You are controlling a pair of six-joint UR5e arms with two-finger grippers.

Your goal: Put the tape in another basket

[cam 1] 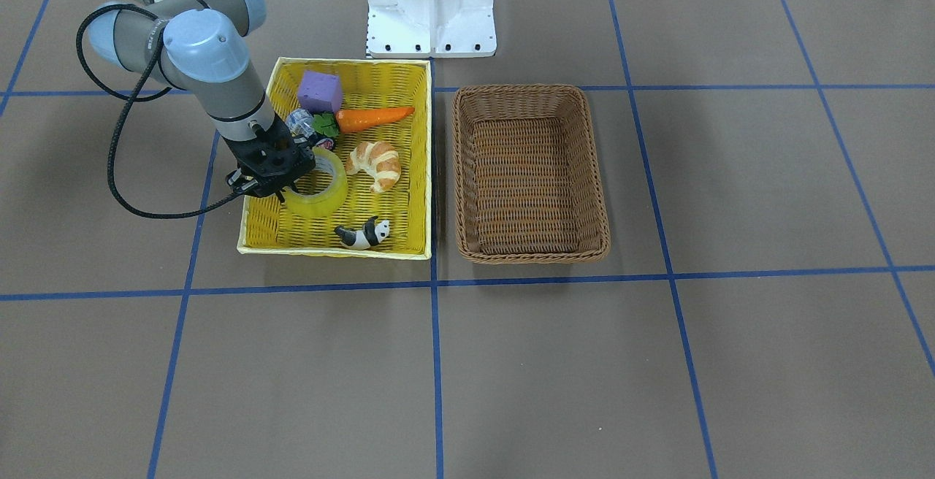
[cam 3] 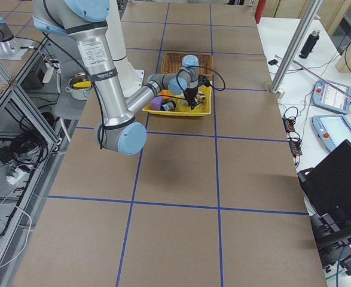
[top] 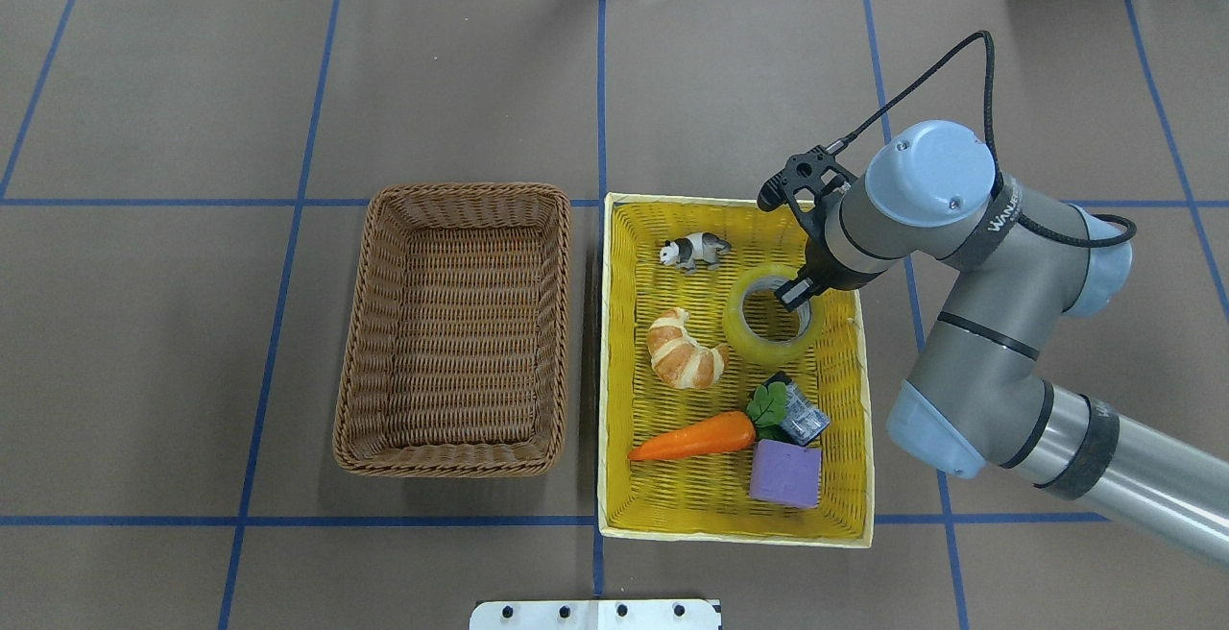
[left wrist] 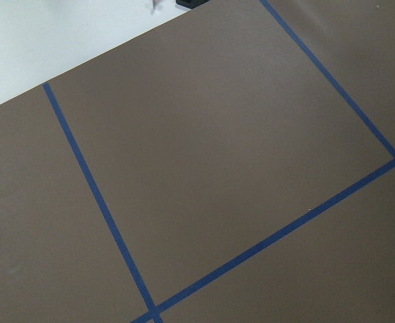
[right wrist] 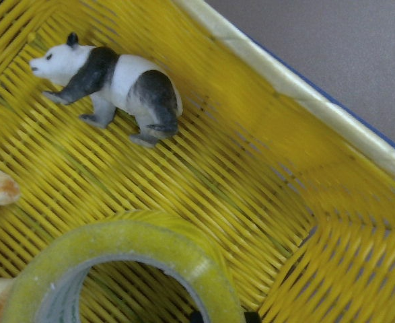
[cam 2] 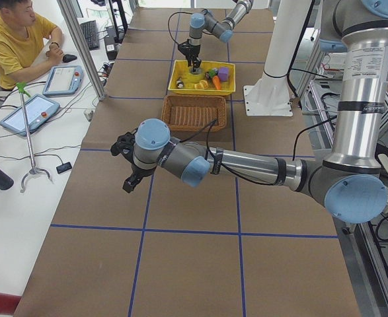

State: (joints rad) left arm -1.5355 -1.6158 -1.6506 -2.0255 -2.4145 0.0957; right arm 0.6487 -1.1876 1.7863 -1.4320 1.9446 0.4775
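Grey right arm reaches down, end effector straddling wall of tape.

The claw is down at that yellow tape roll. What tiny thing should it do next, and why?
Probably lift the tape with the right claw. One finger sits inside the roll's hole, the other seems just outside, so the wall lies between them, apparently pinched. The tape lies in the yellow basket and the brown basket is empty, so with the grip made, the lift comes next.
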